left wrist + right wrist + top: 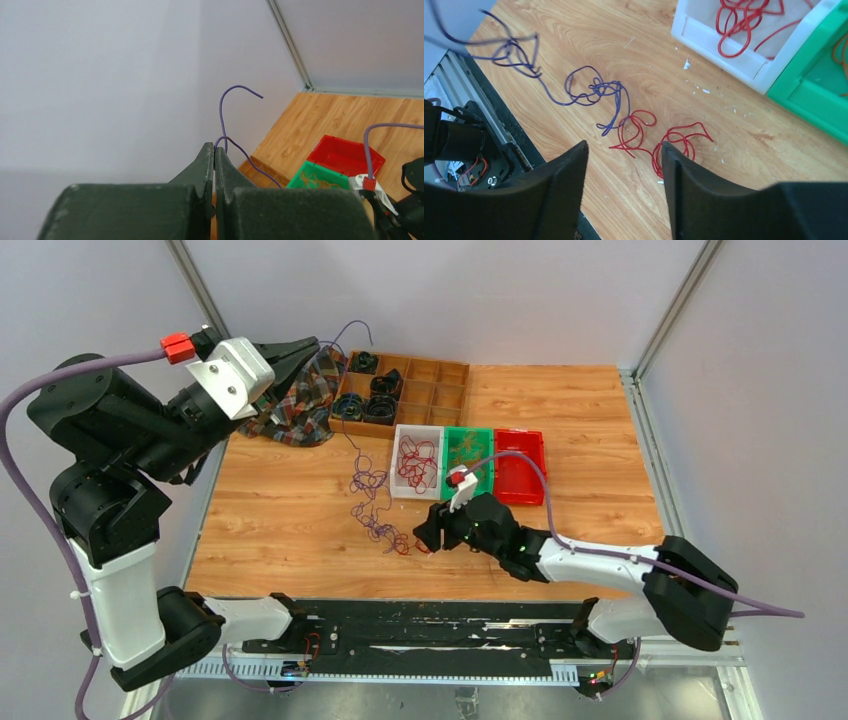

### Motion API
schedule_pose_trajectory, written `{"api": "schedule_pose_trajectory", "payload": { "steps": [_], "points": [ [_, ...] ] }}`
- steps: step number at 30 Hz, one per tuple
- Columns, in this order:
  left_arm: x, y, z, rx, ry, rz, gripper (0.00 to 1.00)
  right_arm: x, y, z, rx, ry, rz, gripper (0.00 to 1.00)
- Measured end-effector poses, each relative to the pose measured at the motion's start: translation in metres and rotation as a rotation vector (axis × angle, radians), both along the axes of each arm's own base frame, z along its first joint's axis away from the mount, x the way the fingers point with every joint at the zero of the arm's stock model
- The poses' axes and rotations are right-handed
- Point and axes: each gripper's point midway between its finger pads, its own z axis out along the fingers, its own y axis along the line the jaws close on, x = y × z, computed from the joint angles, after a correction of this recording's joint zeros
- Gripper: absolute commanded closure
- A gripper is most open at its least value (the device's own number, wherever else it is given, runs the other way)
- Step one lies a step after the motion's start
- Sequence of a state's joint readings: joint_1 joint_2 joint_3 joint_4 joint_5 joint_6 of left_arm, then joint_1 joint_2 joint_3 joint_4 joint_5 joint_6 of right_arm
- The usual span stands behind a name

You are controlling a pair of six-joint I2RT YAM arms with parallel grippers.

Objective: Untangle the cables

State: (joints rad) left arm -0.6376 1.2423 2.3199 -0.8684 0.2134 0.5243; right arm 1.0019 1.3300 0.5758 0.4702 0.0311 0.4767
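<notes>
The left jaws, clamped on the thin purple wire (pixel 220 107), should lift slowly while the wide right jaws hover above the thin red wire (pixel 644 111) on the wooden bench (pixel 634 50).

**Tray at the back, three bins before it, cables toward the front**

On the table (pixel 600 420), a divided tray (pixel 447 395) sits at the back. Coils (pixel 382 408) lie in its left compartments, and a cloth (pixel 300 405) lies just to its left. In front of the tray three bins stand side by side. The left bin (pixel 418 427) holds a heap of cables (pixel 418 462), the middle bin (pixel 470 430) holds a second heap (pixel 465 453), and the right bin (pixel 520 475) stands beside it. The left gripper (pixel 310 345), above the cloth, pinches one end of a long cable (pixel 368 480), which drops to a tangle in front of the left bin. A short cable (pixel 674 140) lies just right of that tangle, seemingly touching it, beneath the spread right gripper (pixel 624 147).
</notes>
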Motion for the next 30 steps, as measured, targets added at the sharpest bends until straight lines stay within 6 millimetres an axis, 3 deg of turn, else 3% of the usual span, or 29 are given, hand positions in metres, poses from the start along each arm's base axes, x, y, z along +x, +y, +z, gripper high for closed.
{"api": "schedule_pose_trajectory", "payload": {
  "steps": [4,10,14,18,25,30],
  "points": [
    [0.002,-0.002,-0.012,0.018,0.023,-0.003,1.00,-0.001,-0.004,0.031,0.033,-0.049,0.004,0.34],
    [0.006,-0.007,-0.025,0.041,0.052,-0.013,0.99,0.000,0.011,0.146,0.179,-0.240,0.035,0.33],
    [0.006,-0.011,-0.029,0.046,0.061,-0.026,0.99,-0.006,0.016,0.202,0.242,-0.346,0.060,0.35],
    [0.004,-0.013,-0.028,0.045,0.062,-0.043,1.00,-0.002,0.020,0.213,0.227,-0.386,0.066,0.36],
    [0.002,-0.015,-0.029,0.042,0.066,-0.059,1.00,0.001,0.030,0.188,0.147,-0.375,0.089,0.36],
    [0.001,-0.015,-0.029,0.040,0.069,-0.064,1.00,0.001,0.032,0.185,0.133,-0.380,0.097,0.36]
  ]
}}
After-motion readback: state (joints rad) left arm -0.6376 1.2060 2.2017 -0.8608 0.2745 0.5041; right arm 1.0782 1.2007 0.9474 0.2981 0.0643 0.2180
